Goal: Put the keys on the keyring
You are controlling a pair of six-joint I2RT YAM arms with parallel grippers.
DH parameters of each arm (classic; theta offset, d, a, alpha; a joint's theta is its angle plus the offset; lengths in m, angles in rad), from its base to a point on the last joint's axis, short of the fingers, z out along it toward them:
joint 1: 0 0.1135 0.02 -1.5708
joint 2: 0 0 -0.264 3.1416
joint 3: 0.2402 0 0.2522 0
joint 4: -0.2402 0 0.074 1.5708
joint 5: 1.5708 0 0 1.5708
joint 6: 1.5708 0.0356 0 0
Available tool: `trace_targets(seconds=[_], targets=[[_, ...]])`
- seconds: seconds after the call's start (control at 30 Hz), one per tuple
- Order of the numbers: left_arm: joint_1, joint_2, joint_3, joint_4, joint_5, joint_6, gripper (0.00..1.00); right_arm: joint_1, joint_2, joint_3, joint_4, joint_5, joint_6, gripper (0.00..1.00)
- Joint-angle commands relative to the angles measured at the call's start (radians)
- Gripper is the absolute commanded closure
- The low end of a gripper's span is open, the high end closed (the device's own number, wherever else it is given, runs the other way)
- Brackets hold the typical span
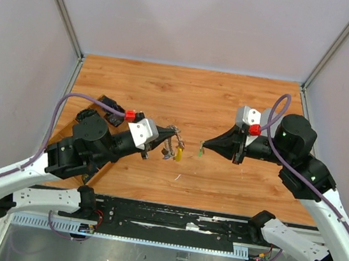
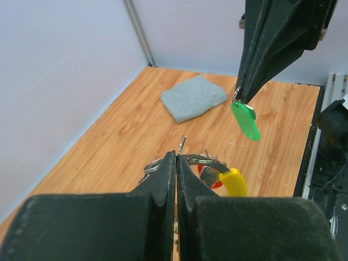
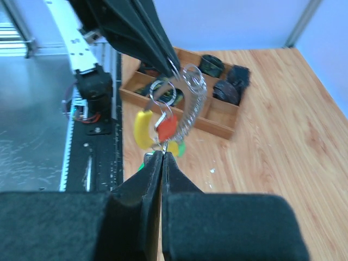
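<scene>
My left gripper (image 1: 173, 133) is shut on the thin silver keyring (image 2: 198, 159) and holds it above the table. A yellow-headed key (image 2: 235, 182) and a red-headed key (image 2: 209, 176) hang from the ring. In the right wrist view the ring (image 3: 163, 89), its beaded chain (image 3: 193, 103), the yellow key (image 3: 142, 128) and the red key (image 3: 167, 128) hang just in front of my right gripper (image 3: 162, 154). My right gripper (image 1: 202, 146) is shut on a green-headed key (image 2: 246, 120), a short way right of the ring. The key's metal end is between the right jaws.
A grey cloth square (image 2: 193, 98) lies on the wooden table (image 1: 191, 100) beyond the grippers. A wooden compartment tray (image 3: 217, 122) with black parts sits behind the left arm. Grey walls enclose the table on three sides.
</scene>
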Motion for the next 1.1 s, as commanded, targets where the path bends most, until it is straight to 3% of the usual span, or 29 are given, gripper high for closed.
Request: trace_targets(seconds=[0.0,0.23,0.4,0.6,1.07], targets=[[-0.093,0.009,0.006,0.124,-0.094,0.102,0.99,-0.010,-0.014,0.054,-0.043,-0.177,-0.007,0.99],[-0.249,0.026,-0.027,0.234,-0.300,0.274,1.00,-0.011,-0.033,0.050,-0.031,-0.207,0.000,0.99],[-0.297,0.047,-0.047,0.308,-0.388,0.351,0.99,-0.010,-0.048,0.035,0.049,-0.209,0.027,0.99],[-0.316,0.071,-0.050,0.340,-0.414,0.367,0.99,-0.010,-0.054,-0.010,0.212,-0.175,0.097,0.99],[-0.319,0.099,-0.040,0.367,-0.426,0.334,1.00,0.008,0.023,-0.008,0.273,-0.094,0.125,0.99]])
